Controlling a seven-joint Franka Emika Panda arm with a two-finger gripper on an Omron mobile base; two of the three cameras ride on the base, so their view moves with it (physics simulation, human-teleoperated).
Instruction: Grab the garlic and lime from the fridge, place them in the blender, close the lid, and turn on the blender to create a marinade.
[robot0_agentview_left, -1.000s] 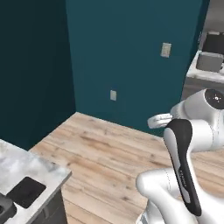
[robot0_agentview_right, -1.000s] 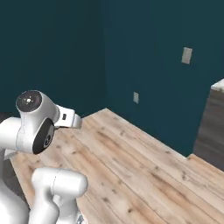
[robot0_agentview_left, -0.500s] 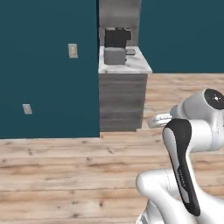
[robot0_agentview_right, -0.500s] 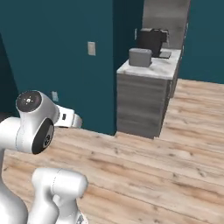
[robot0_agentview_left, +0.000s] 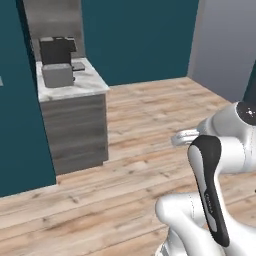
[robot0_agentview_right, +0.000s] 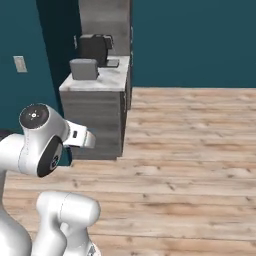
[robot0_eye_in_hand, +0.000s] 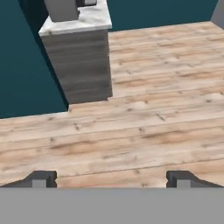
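claw wide (nothing between)

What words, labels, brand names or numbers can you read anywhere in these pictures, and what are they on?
None can be read.
Robot arm: faint marks on its dark strip, too blurred to read.
Grey toaster and dark appliance on the counter: no visible lettering.

A broad stretch of wooden floor lies open ahead of the end effector, whose fingers stand wide apart with only bare boards between them. The one obstacle is the grey bench projecting from the teal wall; its marble top carries a grey toaster near the front edge and a dark coffee machine behind it. To the right of the bench the floor runs free to the far wall.
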